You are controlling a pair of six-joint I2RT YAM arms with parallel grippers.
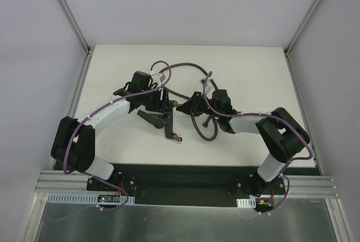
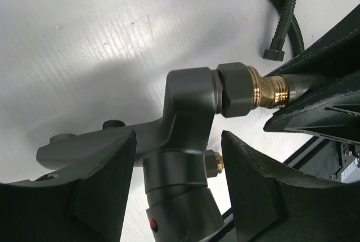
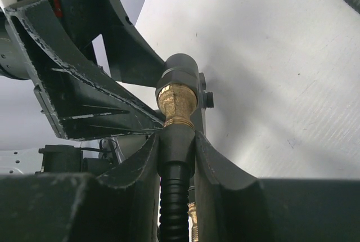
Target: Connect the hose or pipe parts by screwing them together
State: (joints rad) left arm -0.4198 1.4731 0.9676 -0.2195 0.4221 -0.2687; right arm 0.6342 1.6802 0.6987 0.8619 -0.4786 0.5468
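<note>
Fingers (image 2: 101,191) of the left gripper (image 2: 177,140) are sitting one on each side of one small black T-shaped fitting with brass-coloured tips (image 2: 188,101). They are open around its round body above the white table (image 1: 253,73), not gripping it yet. From above, two brass tips are showing: one is pointing toward the right arm, and one is pointing to the right too, slightly toward the front. One tiny red dot (image 2: 153,225) is showing low on the fitting's body.

The right gripper (image 3: 175,140) is squeezing its two fingers (image 3: 225,180) tight on the dark sleeve at one end of one long thin dark-grey bendy hose (image 3: 174,208). That end is touching the fitting's brass thread (image 2: 270,90). The rest of the hose is lying in loops on the table, behind and beside the right gripper. Its other end, a small dark nut (image 2: 274,54), is resting on the table, apart from the fitting.

Two arms are showing, and one purple cable (image 1: 65,157) is running along each. One small white strip (image 1: 73,198) is sitting by each arm's base, and any writing on it is too small to read.
</note>
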